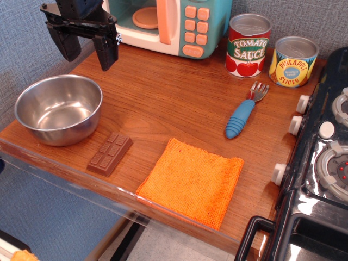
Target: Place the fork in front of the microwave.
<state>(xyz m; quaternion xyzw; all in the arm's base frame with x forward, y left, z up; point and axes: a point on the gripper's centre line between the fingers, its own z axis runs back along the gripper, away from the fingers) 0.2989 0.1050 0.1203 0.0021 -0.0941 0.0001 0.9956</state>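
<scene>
While the fork [246, 111] lies flat at right of centre on the wooden counter [163, 98], just below the tomato sauce can [248, 45], the microwave [173, 24] stands at top centre; the gripper [86, 51] hangs upper left, jaws wide and empty.

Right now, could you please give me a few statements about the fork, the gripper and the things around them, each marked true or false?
1. The fork lies on the table in front of the two cans. True.
2. The gripper is shut on the fork. False: it is open and empty, up near the microwave, far from the fork.
3. The chocolate bar sits inside the metal bowl. False: it lies on the table beside the bowl.
4. The orange cloth lies flat near the table's front edge. True.
5. The fork's tines point toward the tomato sauce can. True.
</scene>
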